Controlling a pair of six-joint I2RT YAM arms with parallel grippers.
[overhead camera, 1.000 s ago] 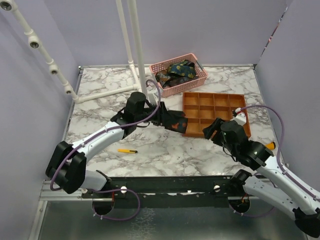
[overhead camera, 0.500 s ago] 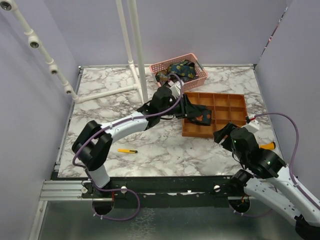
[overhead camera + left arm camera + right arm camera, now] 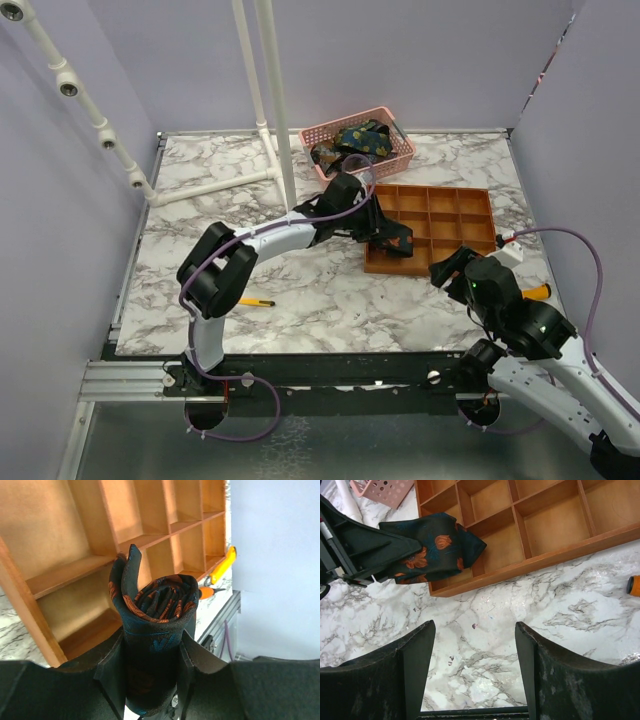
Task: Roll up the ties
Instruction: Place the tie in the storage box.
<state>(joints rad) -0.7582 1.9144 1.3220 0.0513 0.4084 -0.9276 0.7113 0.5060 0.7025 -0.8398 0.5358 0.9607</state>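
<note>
Between the jaws of the left pincer point(image 3: 152, 652), a rolled tie point(image 3: 155, 605) is pinched upright, probably to keep it coiled over the tray point(image 3: 25, 595) cell ahead; right pincer point(image 3: 474, 630) spread, empty.

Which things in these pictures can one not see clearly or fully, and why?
1. The ties in the pink basket: top view, too small and tangled to count.
2. The rolled tie: left wrist view, its lower end is hidden between the fingers of the left gripper; whether it touches the tray cannot be told.
3. The orange-handled tool: right wrist view, cut off by the right edge.
</note>
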